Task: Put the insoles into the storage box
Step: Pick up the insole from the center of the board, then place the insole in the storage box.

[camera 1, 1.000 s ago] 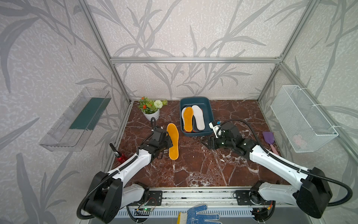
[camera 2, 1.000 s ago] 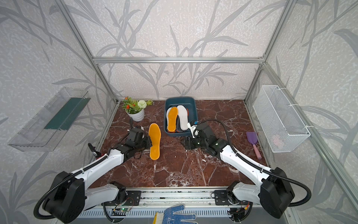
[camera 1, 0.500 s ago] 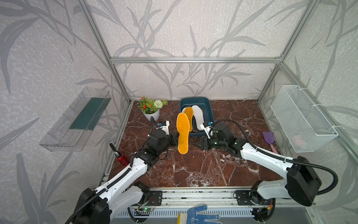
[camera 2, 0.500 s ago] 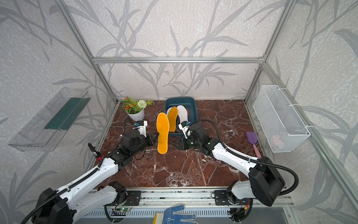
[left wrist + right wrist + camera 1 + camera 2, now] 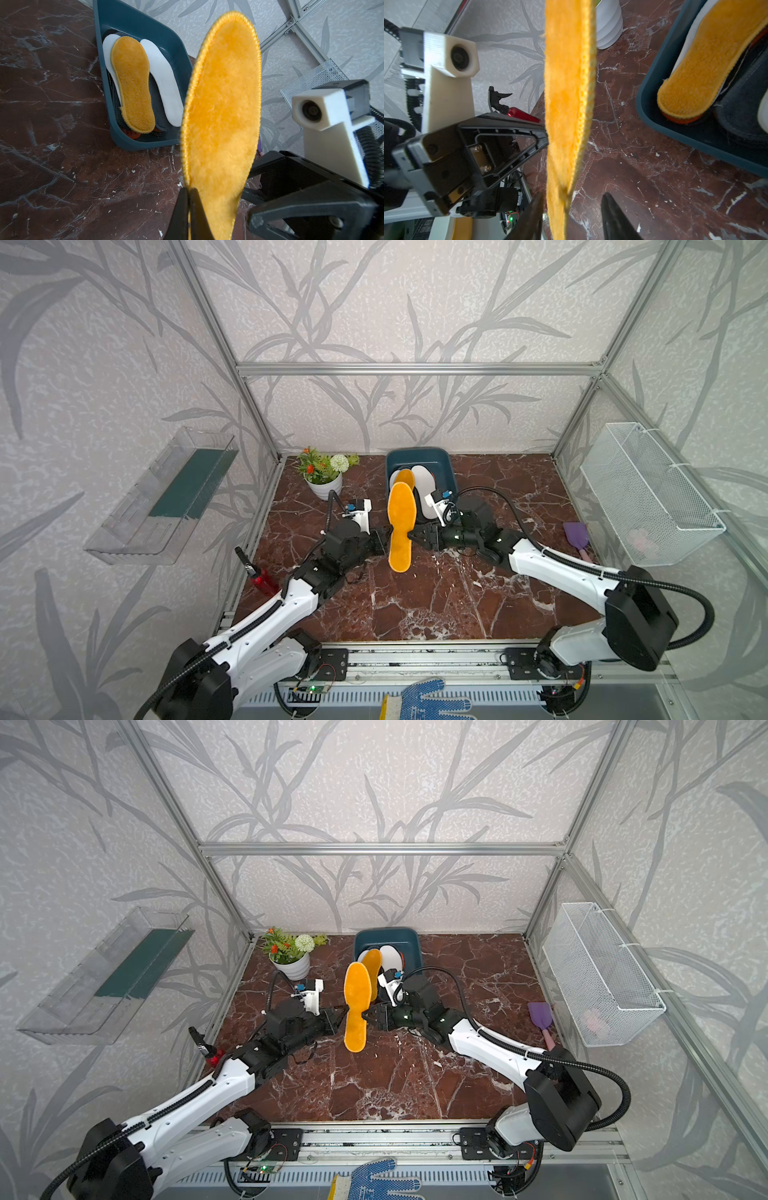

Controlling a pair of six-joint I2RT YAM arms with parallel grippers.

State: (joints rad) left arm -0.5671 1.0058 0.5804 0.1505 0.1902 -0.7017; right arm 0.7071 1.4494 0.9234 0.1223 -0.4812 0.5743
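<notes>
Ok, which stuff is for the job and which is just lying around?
For the job: held yellow insole, storage box, insoles already inside, left gripper, right gripper.
Just lying about: flower pot, red spray bottle, purple scoop, wire basket, clear shelf, dotted glove.

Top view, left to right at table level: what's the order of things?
Clear shelf → red spray bottle → flower pot → left jaws, shut on the yellow insole → right jaws, open at its other edge → purple scoop → wire basket.
</notes>
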